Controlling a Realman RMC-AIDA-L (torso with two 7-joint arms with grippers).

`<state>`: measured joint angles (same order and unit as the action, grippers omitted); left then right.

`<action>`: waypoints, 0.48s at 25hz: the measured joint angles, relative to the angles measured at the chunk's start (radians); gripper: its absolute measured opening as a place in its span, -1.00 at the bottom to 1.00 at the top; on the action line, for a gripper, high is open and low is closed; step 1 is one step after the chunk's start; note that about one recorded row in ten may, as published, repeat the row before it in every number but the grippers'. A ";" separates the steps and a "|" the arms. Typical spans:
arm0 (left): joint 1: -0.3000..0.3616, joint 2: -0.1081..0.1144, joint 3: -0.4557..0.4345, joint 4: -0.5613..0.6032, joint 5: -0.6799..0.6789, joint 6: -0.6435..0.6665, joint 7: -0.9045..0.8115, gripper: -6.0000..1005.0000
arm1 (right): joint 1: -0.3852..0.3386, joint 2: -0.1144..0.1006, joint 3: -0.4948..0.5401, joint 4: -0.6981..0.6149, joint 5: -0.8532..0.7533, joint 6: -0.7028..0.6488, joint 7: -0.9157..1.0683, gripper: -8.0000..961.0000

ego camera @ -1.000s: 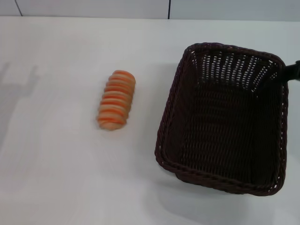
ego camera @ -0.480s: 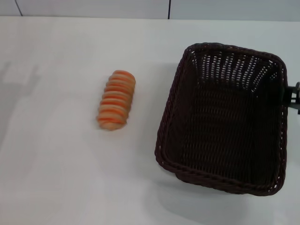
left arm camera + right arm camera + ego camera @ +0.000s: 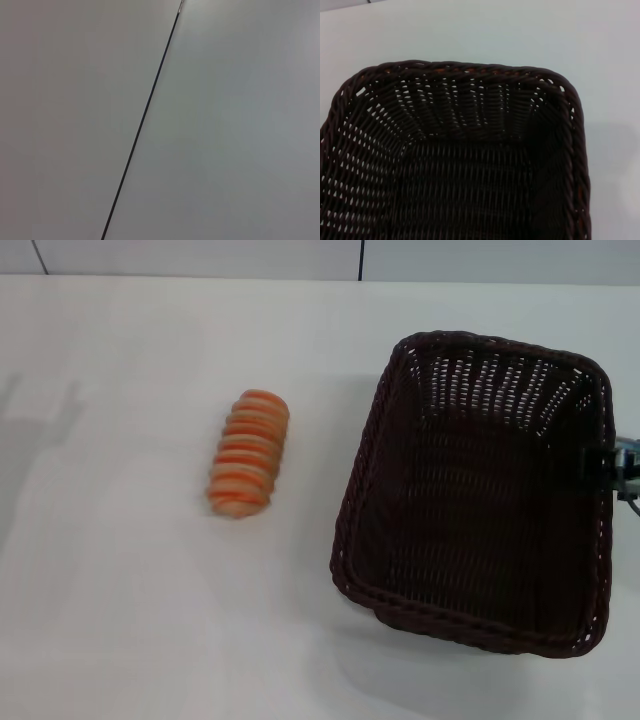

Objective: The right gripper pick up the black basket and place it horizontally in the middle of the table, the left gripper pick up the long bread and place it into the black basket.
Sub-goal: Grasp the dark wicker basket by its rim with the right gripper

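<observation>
- The black basket (image 3: pixel 480 490) fills the right half of the head view, resting on the table (image 3: pixel 120 620), its near rim toward the lower right and its far wall toward the upper right.
- It sits slightly turned, the near end angled toward the picture's centre.
- The right gripper (image 3: pixel 618 468) peeks in at the right edge, just beside the basket's right rim; whether it grips or is released cannot be told.
- The long bread (image 3: pixel 249 452) lies left of centre, well apart from the basket, ridges up.
- The right wrist view looks into the basket (image 3: pixel 460 165).
- The left gripper is out of sight.
</observation>
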<state>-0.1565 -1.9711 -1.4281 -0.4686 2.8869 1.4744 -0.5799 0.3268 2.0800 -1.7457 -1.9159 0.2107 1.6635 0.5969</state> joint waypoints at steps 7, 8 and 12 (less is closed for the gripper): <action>0.004 0.000 0.000 0.001 0.000 0.009 0.000 0.71 | -0.001 0.000 -0.017 0.034 0.004 -0.043 -0.001 0.40; 0.004 0.000 0.000 0.001 0.000 0.009 0.000 0.71 | -0.001 0.000 -0.018 0.041 0.005 -0.050 -0.001 0.40; 0.005 0.000 0.000 0.001 -0.001 0.009 0.000 0.71 | 0.002 0.000 -0.024 0.080 0.008 -0.072 -0.004 0.38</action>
<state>-0.1518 -1.9712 -1.4281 -0.4678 2.8862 1.4838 -0.5799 0.3289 2.0800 -1.7696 -1.8362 0.2189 1.5913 0.5933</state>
